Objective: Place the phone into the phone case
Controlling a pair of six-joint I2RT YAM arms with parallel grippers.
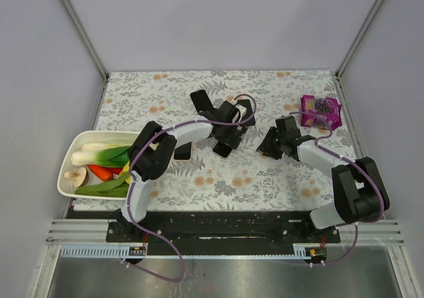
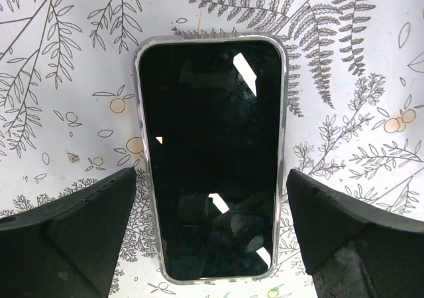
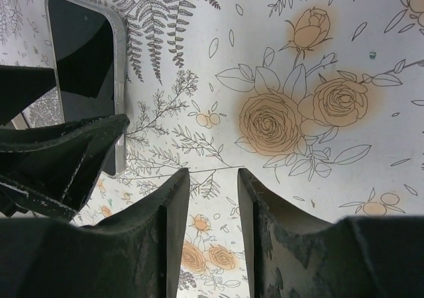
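On the table (image 1: 265, 179), with the tray (image 1: 67, 169) well off to my left, both arms meet near the middle. The phone (image 2: 211, 152) lies flat, screen up, and the clear case (image 2: 142, 146) rims it on every side I can see, so I judge the seating step is done or nearly so. My left gripper (image 2: 212, 185) is spread wide, a finger on either side of the phone, gripping nothing. My right gripper (image 3: 213, 179) sits just beside it, parted only slightly and empty. Whether each corner has snapped home I cannot tell; next calls for a gentle press down on the corners, then backing off.
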